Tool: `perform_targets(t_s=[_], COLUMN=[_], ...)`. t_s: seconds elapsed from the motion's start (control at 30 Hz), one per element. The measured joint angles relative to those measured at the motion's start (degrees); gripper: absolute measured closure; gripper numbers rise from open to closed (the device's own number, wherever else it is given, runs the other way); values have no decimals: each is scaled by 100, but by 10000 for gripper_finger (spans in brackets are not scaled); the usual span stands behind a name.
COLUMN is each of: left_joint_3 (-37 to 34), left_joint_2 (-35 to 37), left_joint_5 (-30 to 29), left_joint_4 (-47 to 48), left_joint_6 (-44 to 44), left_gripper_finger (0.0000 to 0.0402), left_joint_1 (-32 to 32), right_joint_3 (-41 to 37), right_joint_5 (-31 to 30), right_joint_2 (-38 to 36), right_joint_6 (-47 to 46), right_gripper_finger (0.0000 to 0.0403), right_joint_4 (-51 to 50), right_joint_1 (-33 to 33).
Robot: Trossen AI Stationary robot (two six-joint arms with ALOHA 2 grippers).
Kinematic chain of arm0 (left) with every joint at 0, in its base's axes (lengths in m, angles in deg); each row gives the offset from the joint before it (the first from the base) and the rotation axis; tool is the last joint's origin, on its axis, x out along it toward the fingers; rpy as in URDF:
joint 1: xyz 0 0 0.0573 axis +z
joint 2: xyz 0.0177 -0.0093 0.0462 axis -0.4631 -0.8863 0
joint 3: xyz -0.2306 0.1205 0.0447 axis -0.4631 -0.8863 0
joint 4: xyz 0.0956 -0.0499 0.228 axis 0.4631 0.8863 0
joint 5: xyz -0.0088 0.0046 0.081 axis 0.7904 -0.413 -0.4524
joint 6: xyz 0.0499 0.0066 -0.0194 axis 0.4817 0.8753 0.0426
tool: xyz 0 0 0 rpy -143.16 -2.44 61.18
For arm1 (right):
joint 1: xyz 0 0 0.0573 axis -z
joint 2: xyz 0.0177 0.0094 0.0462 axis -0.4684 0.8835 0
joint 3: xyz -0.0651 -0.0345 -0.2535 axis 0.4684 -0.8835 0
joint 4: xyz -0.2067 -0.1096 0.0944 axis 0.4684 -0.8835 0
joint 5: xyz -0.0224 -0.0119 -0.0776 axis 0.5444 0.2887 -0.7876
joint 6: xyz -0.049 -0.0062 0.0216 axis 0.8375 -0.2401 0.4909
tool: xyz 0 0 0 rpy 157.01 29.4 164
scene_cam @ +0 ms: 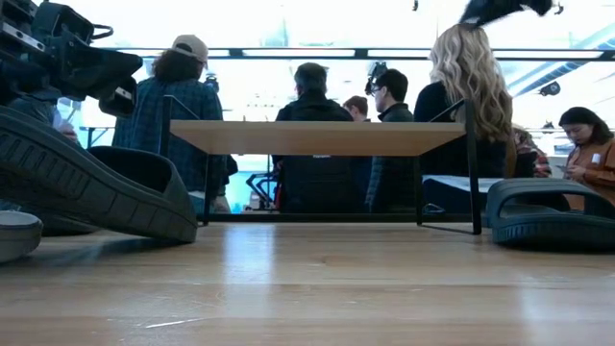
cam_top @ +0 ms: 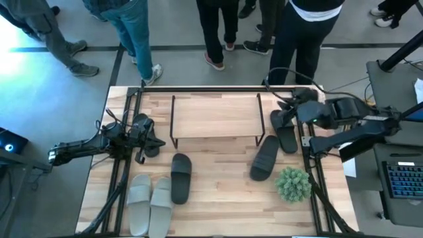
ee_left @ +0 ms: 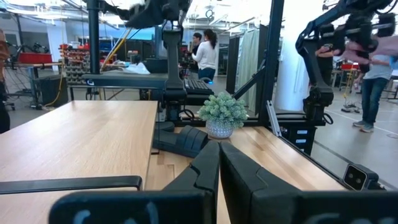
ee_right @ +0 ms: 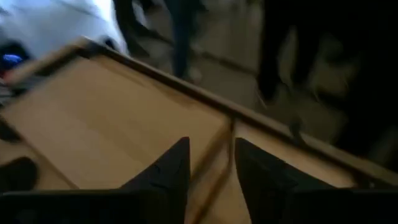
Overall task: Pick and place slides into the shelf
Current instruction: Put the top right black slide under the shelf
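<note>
Fingers of the left gripper (cam_top: 160, 143) are closed and empty, left of the light-wood, wire-legged shelf (cam_top: 215, 114). Two ribbed pale slides (cam_top: 149, 205) and black slides (cam_top: 181, 177) lie on the bench (cam_top: 218, 198); right gripper (cam_top: 277, 119) fingers parted, empty.

Before you, a counter (cam_top: 225, 192) of pale planked wood with a soft sheen; the shelf (cam_top: 215, 116) pairs a matt light-wood board with thin black metal wire; black slides (cam_top: 181, 177) look matt, rubbery; grey-white slides (cam_top: 151, 203) ribbed.
</note>
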Motion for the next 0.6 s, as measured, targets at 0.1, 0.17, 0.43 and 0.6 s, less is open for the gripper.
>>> perform_targets(t_s=[0.1,0.17,0.43,0.6], left_joint_3=[0,0,16,31], left_joint_2=[0,1,-28,-59], left_joint_5=[0,-5,-52,-74], left_joint_4=[0,0,-433,-1011], left_joint_6=[0,-1,-1359,-2183], left_gripper_finger=[402,402,402,402], left_joint_1=[0,1,-2,-2], right_joint_3=[332,20,-1983,-3054], right_joint_5=[120,485,1611,1729], right_joint_2=[190,5,-851,-925], right_joint_6=[-3143,-4447,-8364,-8335], right_gripper_finger=[240,224,218,228], right_joint_4=[-2006,-1754,-1325,-12], right_joint_1=[2,16,86,518])
